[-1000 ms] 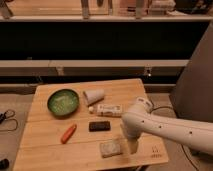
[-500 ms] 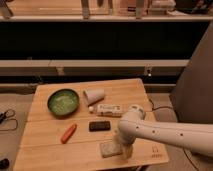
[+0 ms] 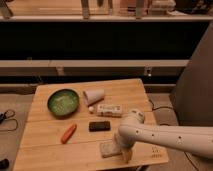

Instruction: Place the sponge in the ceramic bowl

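The sponge (image 3: pixel 107 148), a pale speckled squarish pad, lies flat near the front edge of the wooden table (image 3: pixel 45 145). The green ceramic bowl (image 3: pixel 63 102) sits at the table's back left, well away from the sponge. My white arm comes in from the right, and the gripper (image 3: pixel 120 148) hangs at its end, right against the sponge's right side near the table surface.
A white cup (image 3: pixel 94 96) lies on its side right of the bowl. A white tube (image 3: pixel 107 110) lies behind a black block (image 3: pixel 99 126). An orange carrot-like piece (image 3: pixel 68 133) lies front left. Dark shelving stands behind the table.
The arm has swung left and lowered, bringing the gripper from right of the sponge down against its right side. The sponge and other items have not moved.
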### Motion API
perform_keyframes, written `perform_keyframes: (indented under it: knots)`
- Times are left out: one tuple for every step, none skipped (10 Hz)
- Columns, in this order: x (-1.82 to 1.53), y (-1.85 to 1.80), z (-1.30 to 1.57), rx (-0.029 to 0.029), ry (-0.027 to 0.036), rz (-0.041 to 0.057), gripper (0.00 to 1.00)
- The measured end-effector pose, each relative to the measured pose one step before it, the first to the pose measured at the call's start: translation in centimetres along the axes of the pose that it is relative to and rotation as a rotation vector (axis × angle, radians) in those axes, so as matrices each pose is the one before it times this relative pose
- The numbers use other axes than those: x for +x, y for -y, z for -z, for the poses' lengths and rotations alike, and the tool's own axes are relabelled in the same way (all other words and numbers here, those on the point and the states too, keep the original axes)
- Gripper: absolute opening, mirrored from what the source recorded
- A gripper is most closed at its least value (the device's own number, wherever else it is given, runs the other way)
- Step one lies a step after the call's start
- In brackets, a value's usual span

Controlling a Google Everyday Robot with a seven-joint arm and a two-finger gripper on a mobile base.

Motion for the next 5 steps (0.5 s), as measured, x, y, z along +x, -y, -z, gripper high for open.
perform_keyframes:
  knots:
    - [-0.103, 0.015, 0.013, 0.00009, -0.00039, 0.0036, 0.8]
    - [0.163, -0.119, -0.108, 0.00102, -0.00699, -0.00303, 0.8]
    - [0.296, -0.312, -0.256, -0.00243, -0.00327, -0.00479, 0.8]
    - [0.001, -0.086, -0.17, 0.00096, 0.00032, -0.00299, 0.8]
    - [-0.344, 0.148, -0.099, 0.00201, 0.00543, 0.00267, 0.8]
